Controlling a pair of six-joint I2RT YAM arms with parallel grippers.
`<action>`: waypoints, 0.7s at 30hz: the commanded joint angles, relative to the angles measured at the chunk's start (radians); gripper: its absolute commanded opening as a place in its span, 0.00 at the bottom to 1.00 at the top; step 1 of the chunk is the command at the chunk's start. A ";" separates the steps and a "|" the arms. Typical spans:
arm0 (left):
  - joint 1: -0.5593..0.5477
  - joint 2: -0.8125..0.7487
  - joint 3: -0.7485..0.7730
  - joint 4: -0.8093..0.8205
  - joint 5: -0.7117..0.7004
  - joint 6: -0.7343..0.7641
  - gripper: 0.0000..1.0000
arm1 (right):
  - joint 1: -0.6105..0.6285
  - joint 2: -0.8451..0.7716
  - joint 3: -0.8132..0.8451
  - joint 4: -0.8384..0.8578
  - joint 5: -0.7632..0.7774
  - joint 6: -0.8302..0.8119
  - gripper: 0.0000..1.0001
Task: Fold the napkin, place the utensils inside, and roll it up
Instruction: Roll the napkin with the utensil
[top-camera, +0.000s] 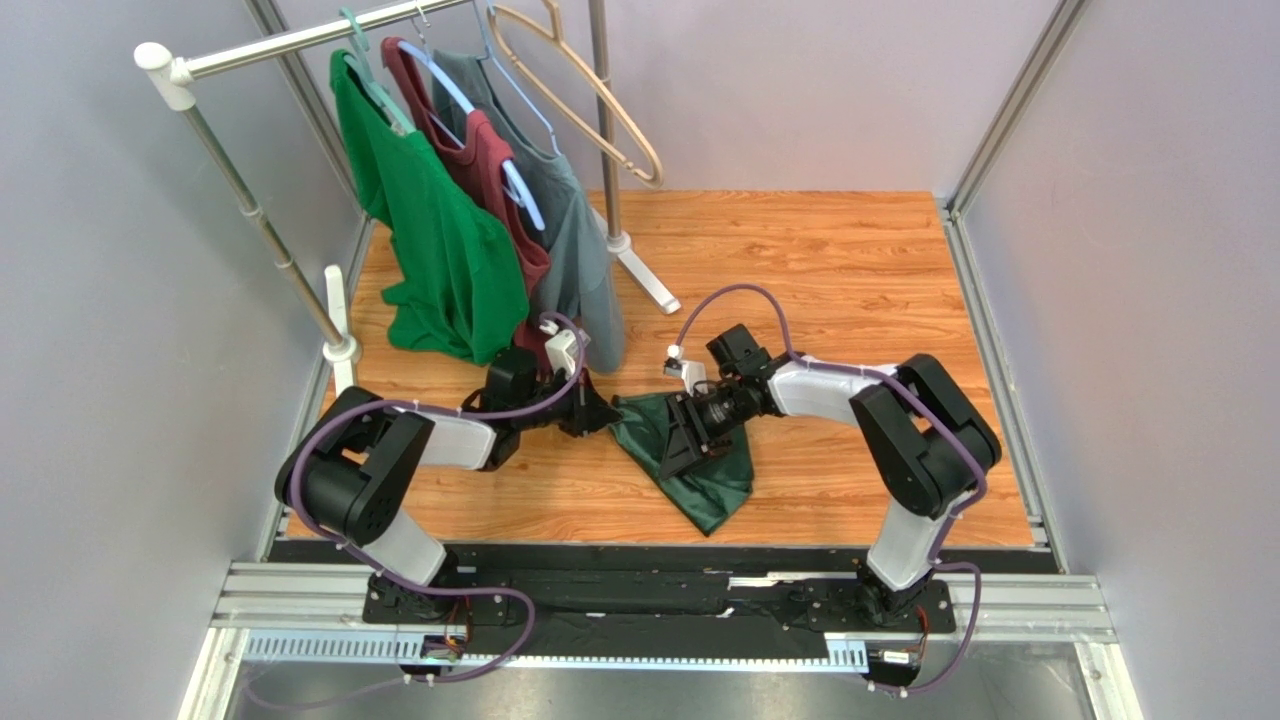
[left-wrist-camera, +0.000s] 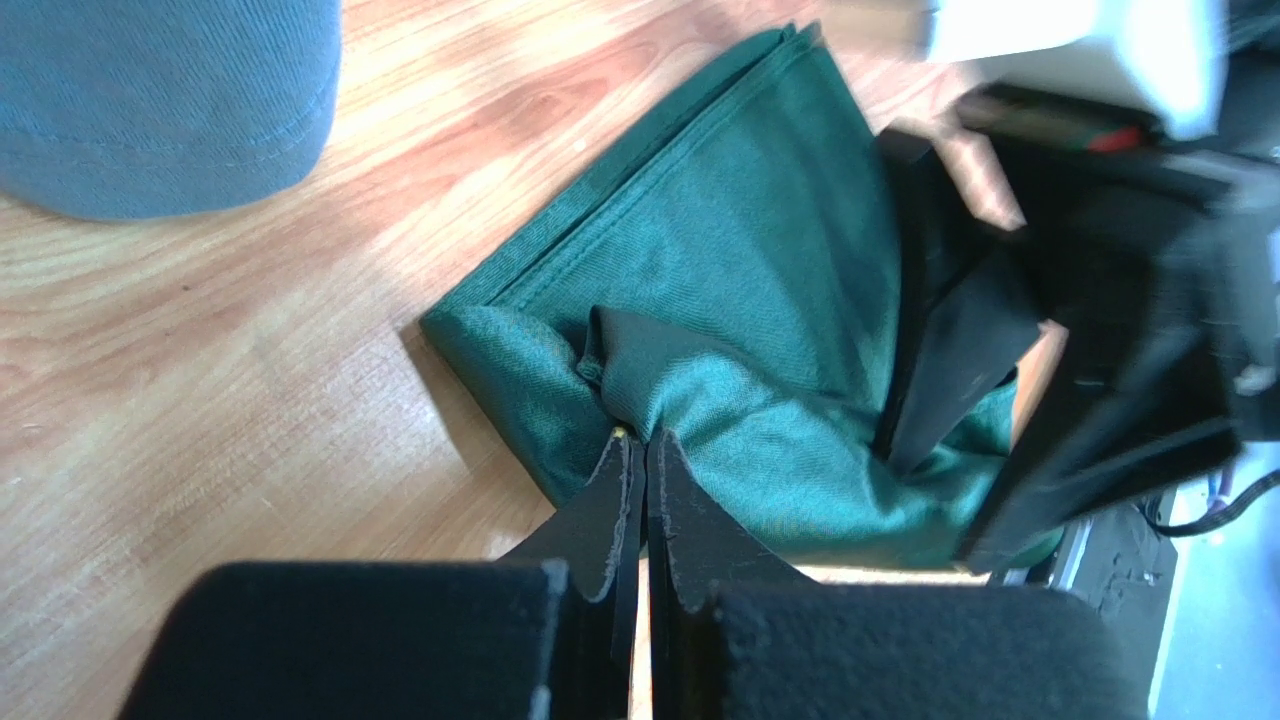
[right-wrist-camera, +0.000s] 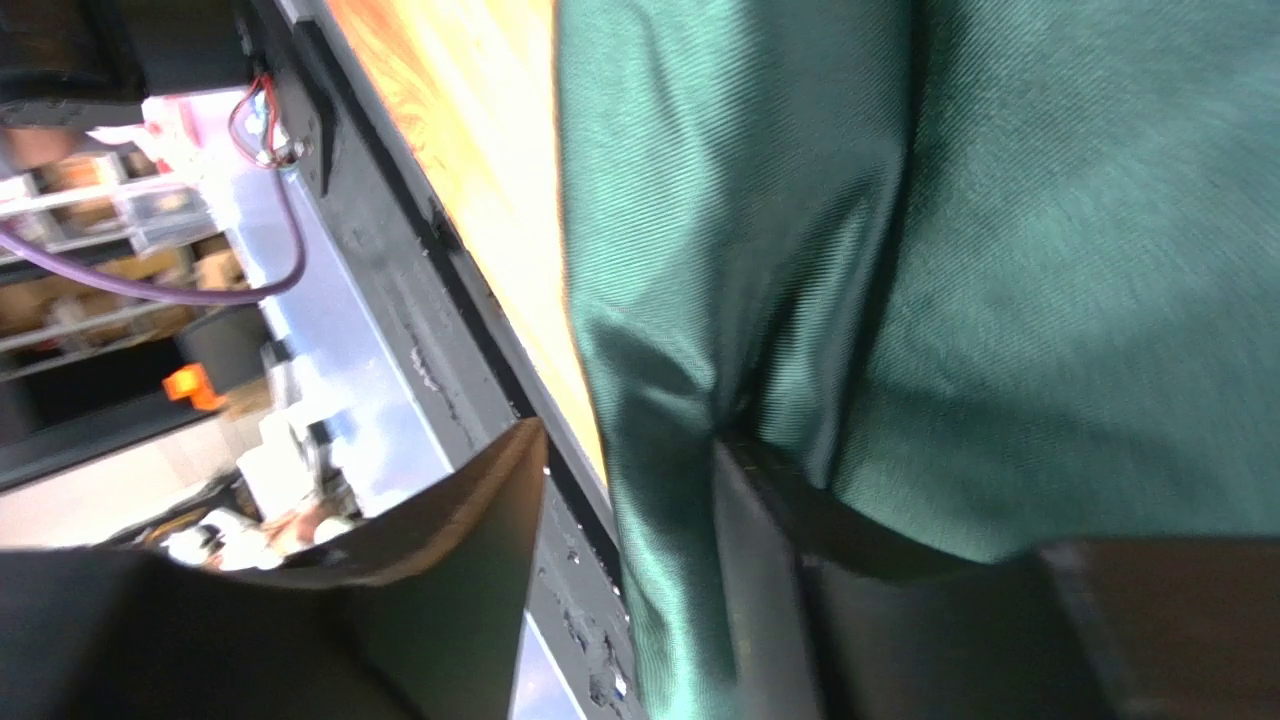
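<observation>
The dark green napkin (top-camera: 694, 462) lies bunched on the wooden table near its front middle. My left gripper (top-camera: 598, 414) is shut on a pinched fold at the napkin's left corner (left-wrist-camera: 639, 435), low at the table. My right gripper (top-camera: 694, 432) is over the napkin's middle with its jaws apart. The cloth (right-wrist-camera: 932, 255) lies under its right finger (right-wrist-camera: 774, 585), and its left finger (right-wrist-camera: 451, 555) is bare. The right gripper also shows in the left wrist view (left-wrist-camera: 1052, 375), resting on the napkin (left-wrist-camera: 721, 255). The fork is not in view.
A clothes rack stands at the back left with a bright green shirt (top-camera: 428, 225), a maroon shirt (top-camera: 489, 173), a grey-green shirt (top-camera: 579, 263) and an empty beige hanger (top-camera: 579, 83). Its foot (top-camera: 646, 278) reaches onto the table. The grey shirt's hem (left-wrist-camera: 166, 90) hangs near my left gripper. The black front rail (top-camera: 661, 563) is close to the napkin.
</observation>
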 joint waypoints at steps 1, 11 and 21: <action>0.004 -0.029 0.079 -0.176 -0.015 0.044 0.00 | -0.006 -0.108 0.046 -0.066 0.160 -0.030 0.55; 0.004 0.009 0.238 -0.519 -0.013 0.046 0.00 | 0.212 -0.372 0.042 -0.094 0.795 -0.014 0.58; 0.006 0.040 0.281 -0.595 -0.021 0.025 0.00 | 0.589 -0.340 -0.029 -0.051 1.312 0.047 0.57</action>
